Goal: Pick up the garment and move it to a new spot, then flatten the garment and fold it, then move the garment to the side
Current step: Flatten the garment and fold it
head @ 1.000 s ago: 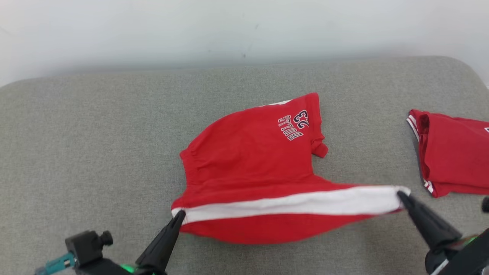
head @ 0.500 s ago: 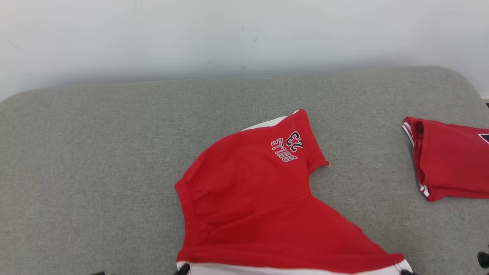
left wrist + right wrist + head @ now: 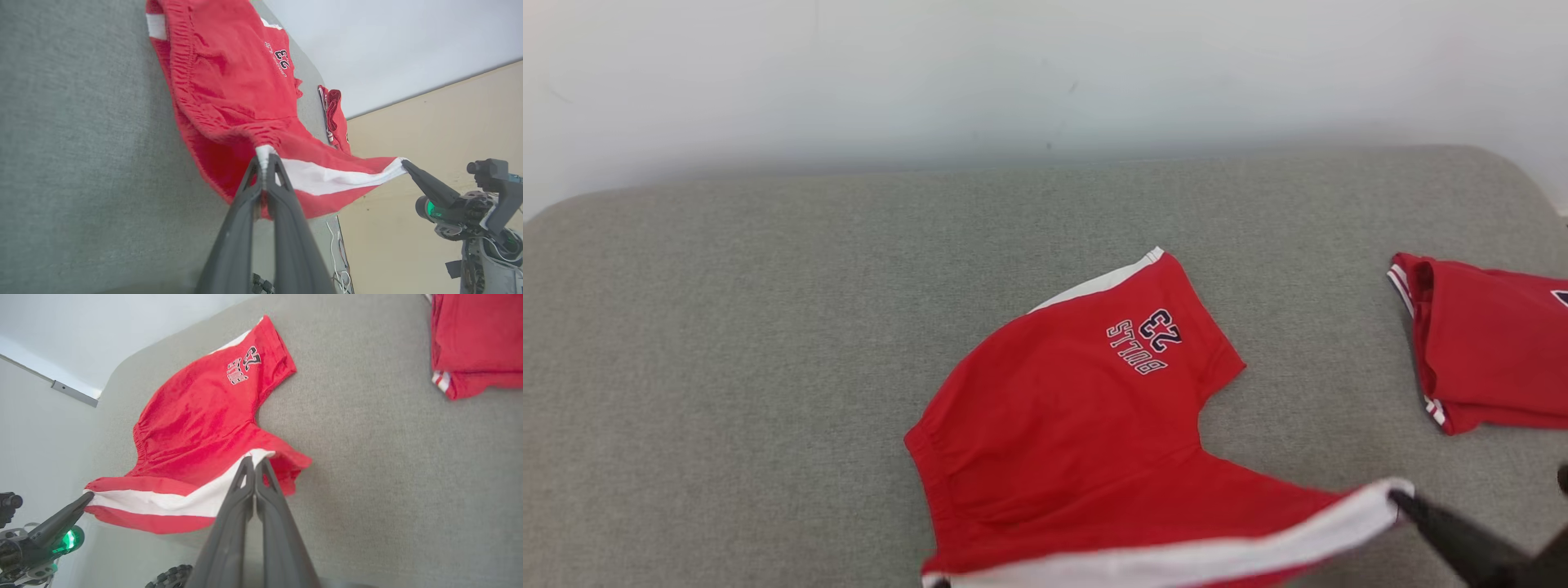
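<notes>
Since a second ago, red jersey shorts with white side stripe dragged nearer across grey fabric cushion; head camera shifted too. Left gripper and right gripper both pinched tight on near striped hem, sagging between them. I judge relocation done, flattening underway; fold and side move outstanding.

Head camera looked forward and down from above the near edge of the grey cushion, at mid-range, with the pale wall across the top. Left wrist camera sat close behind the left gripper, rolled sideways, and faced across the cushion toward the right gripper. Right wrist camera sat close behind the right gripper and looked down and across, with the left gripper at its lower left. All three views shared the red shorts and the folded red garment. Each wrist view caught the opposite gripper.
</notes>
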